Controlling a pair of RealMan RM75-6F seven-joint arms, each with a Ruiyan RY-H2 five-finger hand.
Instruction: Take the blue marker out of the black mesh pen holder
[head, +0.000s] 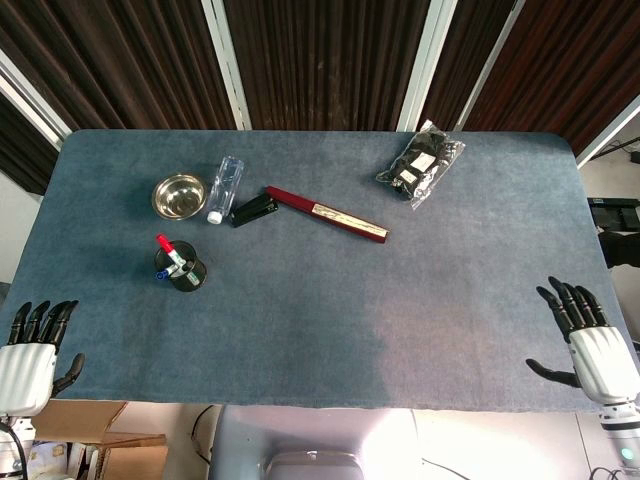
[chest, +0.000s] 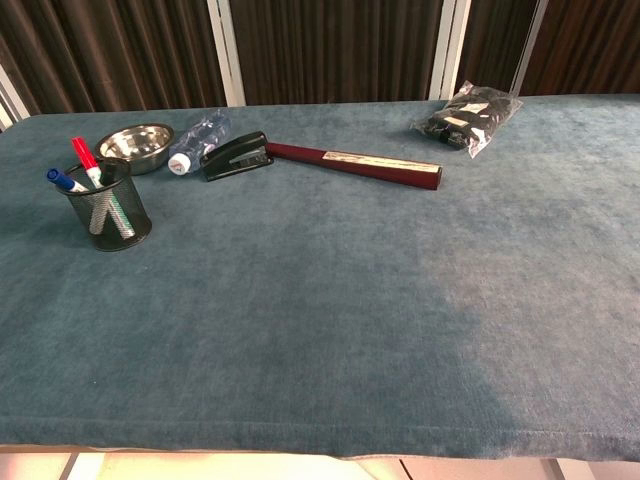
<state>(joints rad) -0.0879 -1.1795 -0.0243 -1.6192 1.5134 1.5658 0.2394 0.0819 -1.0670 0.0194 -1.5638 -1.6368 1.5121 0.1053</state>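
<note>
Left robot hand (head: 32, 352), lower left of the head view: fingers spread and extended, empty, at the near edge of the table (head: 330, 300). Right robot hand (head: 590, 340), lower right of the head view: fingers likewise spread, thumb out to the side, holding nothing. Neither robot hand appears in the chest view.

Black mesh cylindrical pen holder (chest: 108, 208), left of the chest view: stands upright on the blue-grey cloth-covered table, well apart from both robot hands. Blue marker with white barrel (chest: 65, 181): sits in the holder, its capped end leaning out toward the left of the frame. Red-capped marker (chest: 86, 160): also in the holder, beside the blue one.

Beyond the holder, upper left of the chest view: round shiny metal bowl (chest: 135, 145); clear plastic bottle with white cap (chest: 198, 139), lying on its side; black stapler (chest: 236, 157); long dark red box with pale label (chest: 355, 165), lying diagonally with its end near the stapler. Upper right: clear plastic bag of dark items (chest: 468, 117).
</note>
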